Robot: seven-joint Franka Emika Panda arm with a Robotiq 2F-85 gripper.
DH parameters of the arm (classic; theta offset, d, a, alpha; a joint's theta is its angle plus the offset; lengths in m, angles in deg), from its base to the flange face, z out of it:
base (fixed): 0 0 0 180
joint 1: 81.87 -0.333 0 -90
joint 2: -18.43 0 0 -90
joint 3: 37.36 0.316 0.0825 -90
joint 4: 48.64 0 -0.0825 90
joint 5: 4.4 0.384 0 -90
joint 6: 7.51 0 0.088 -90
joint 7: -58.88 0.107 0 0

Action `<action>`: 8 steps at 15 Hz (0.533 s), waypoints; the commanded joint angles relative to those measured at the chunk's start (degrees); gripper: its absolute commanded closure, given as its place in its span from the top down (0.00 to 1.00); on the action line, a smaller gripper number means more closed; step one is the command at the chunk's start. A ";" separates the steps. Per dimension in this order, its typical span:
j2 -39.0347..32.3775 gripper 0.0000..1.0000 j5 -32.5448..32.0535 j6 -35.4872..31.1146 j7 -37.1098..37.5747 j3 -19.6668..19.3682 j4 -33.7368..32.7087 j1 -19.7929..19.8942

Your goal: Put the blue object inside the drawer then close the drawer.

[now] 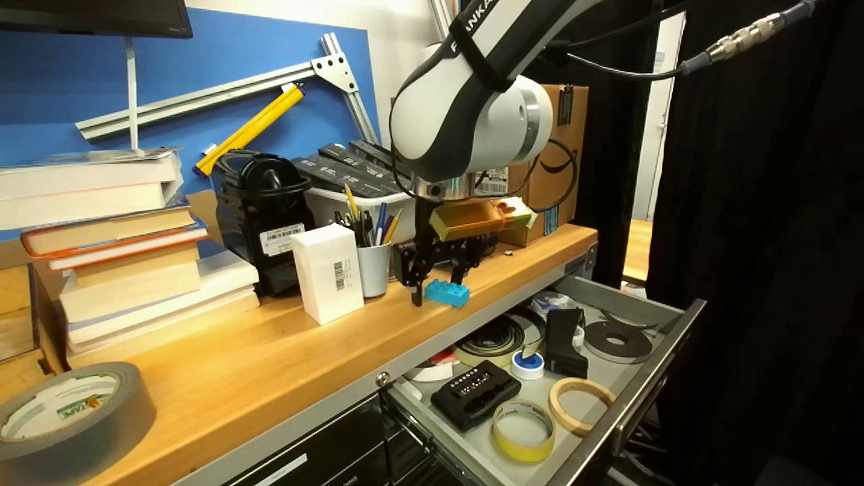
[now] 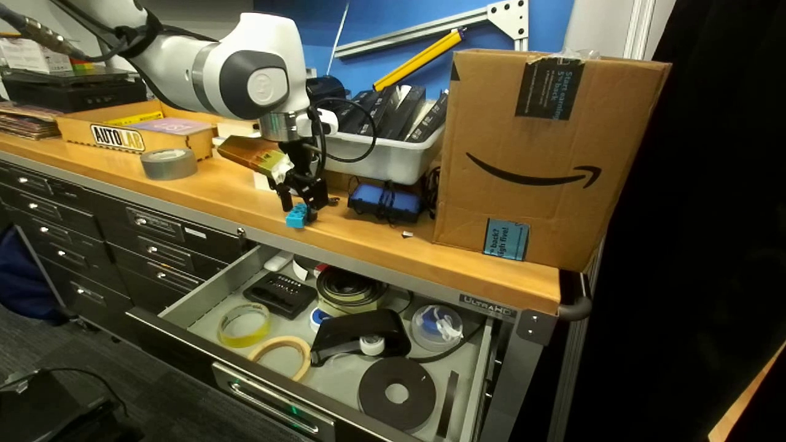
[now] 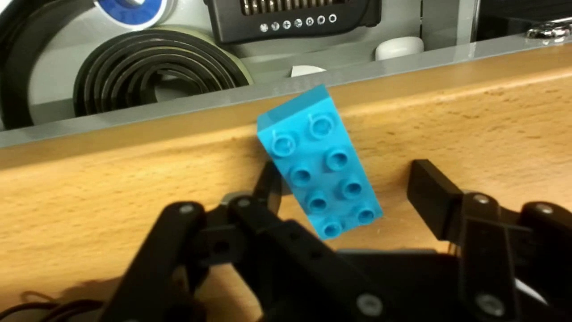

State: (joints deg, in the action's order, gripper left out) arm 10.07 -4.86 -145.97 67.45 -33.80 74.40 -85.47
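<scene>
Blue brick [image 3: 319,165] lay on the counter [image 3: 111,214], just above the pulled-out drawer [image 2: 202,344], within the wide-spread gripper [image 3: 346,184] but nearer one jaw — a good grasp called for centring, matching the brick's slant, then pinching gently.

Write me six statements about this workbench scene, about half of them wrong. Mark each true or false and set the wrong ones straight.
1. The shallow grey metal drawer with a dark front panel is pulled open. True.
2. The bright blue studded plastic brick is close to the black two-fingered claw, outside that drawer. True.
3. The claw is shut. False: it is open.
4. The tall white rectangular box stands beside the pale cylindrical cup of pens and pencils. True.
5. No tape is in the drawer. False: it holds a translucent yellow tape roll and a black tape dispenser, among other things.
6. The yellow tape roll sits on top of the dispenser. False: the two lie apart.
</scene>
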 commanded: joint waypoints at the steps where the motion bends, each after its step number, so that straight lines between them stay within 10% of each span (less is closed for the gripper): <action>1: 0.86 0.43 2.06 0.62 -0.83 -0.06 0.45 0.06; 5: 3.35 0.13 1.30 0.57 0.90 -0.69 2.27 0.18; 8: 7.69 0.15 -0.73 1.63 2.75 -1.66 6.77 0.48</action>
State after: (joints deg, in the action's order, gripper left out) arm 12.39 -4.24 -145.46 68.38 -34.58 76.12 -85.34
